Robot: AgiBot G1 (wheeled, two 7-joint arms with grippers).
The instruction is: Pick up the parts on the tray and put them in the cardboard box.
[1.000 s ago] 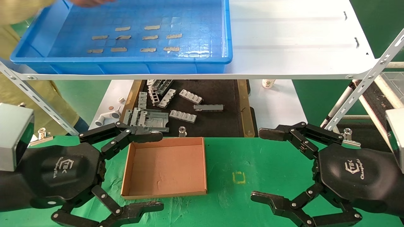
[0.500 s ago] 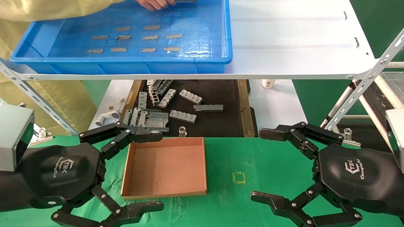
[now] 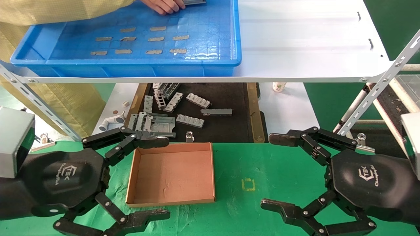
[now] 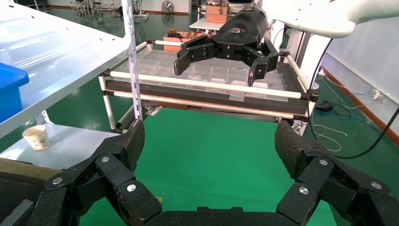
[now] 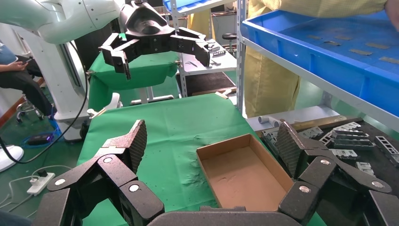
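Note:
The blue tray [image 3: 210,62] stands on a white shelf at the back left and also shows in the right wrist view [image 5: 324,61]. Its floor holds several grey tape strips [image 3: 152,39]. A person's hand [image 3: 162,5] rests at the tray's far edge on a flat grey part [image 3: 195,1], mostly cut off by the picture's edge. The empty cardboard box [image 3: 172,173] lies on the green cloth in front, seen too from the right wrist [image 5: 244,174]. My left gripper [image 3: 160,178] hovers open at the box's left side. To the right of the box my right gripper [image 3: 272,172] is open and empty.
A black-floored tray [image 3: 229,127] with several grey ribbed brackets [image 3: 190,120] sits under the shelf. A paper cup [image 3: 279,87] and a white pipe elbow [image 3: 111,123] stand beside it. Slanted shelf struts [image 3: 374,95] rise on both sides. A yellow-sleeved arm [image 3: 65,9] reaches over the blue tray.
The person's yellow-sleeved arm has reached in from the left, and the hand now holds a grey piece at the tray's far edge. Both grippers have stayed put.

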